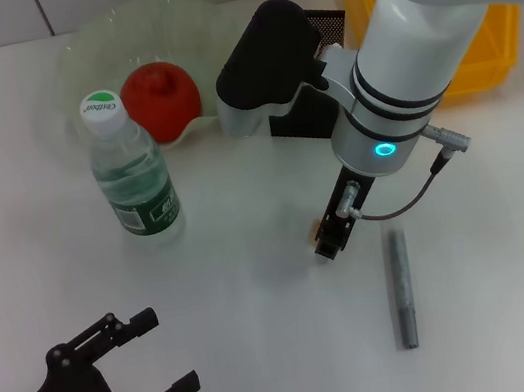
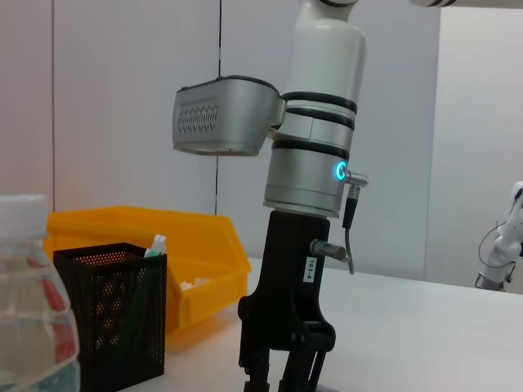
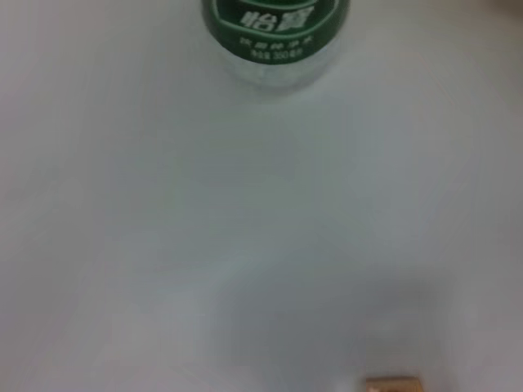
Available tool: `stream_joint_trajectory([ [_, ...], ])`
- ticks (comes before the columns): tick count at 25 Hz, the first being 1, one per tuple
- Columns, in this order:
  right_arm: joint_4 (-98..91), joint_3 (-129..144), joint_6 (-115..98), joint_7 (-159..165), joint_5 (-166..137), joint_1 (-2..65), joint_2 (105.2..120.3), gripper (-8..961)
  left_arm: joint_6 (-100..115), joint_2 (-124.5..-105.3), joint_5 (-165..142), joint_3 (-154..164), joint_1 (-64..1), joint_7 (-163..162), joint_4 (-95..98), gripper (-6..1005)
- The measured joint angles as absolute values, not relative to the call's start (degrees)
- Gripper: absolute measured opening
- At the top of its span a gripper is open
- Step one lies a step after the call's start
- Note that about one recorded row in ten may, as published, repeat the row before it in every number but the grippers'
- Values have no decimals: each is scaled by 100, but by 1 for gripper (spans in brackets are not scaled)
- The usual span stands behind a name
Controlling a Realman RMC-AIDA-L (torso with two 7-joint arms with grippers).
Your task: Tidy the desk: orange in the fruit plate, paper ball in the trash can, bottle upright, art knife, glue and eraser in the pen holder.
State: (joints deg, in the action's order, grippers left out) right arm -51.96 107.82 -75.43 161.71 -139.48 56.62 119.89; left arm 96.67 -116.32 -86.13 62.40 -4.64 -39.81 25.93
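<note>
Right gripper [image 1: 329,241] is down low over the white desk [image 1: 267,337], right on top of the eraser [image 3: 392,383]. It seems to be closing around it, but I honestly can't tell from here. Left gripper [image 1: 159,361] sits parked near the front with its jaws open. Bottle [image 1: 130,168] stands upright, orange [image 1: 162,100] is in the fruit plate [image 1: 122,33]. Grey art knife [image 1: 401,288] lies flat just beside the right gripper. Pen holder [image 2: 110,314] stands in front of the yellow trash can [image 2: 192,261].

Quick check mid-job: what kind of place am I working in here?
Probably a lab or test room set up as a desk: a plain white table, bare walls, and another robot arm standing in the background, with a pen holder and yellow bin as props.
</note>
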Motion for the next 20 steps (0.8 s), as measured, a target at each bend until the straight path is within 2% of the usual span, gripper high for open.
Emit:
stream_joint_trajectory([
  [7,-5165,10792,-7529,16147,-13949,5662,11989,404,9651,-11639,-8613,6240,-474,-3981,2593,736],
  [13,-5337,10758,-7565,16133,-13985,5592,11988,267,9691,-11660,-8613,6223,-480,-3949,2593,735],
  [20,-5787,10268,-7861,16133,-14038,5451,11942,252,9749,-11683,-8613,6235,-460,-3924,2593,736],
])
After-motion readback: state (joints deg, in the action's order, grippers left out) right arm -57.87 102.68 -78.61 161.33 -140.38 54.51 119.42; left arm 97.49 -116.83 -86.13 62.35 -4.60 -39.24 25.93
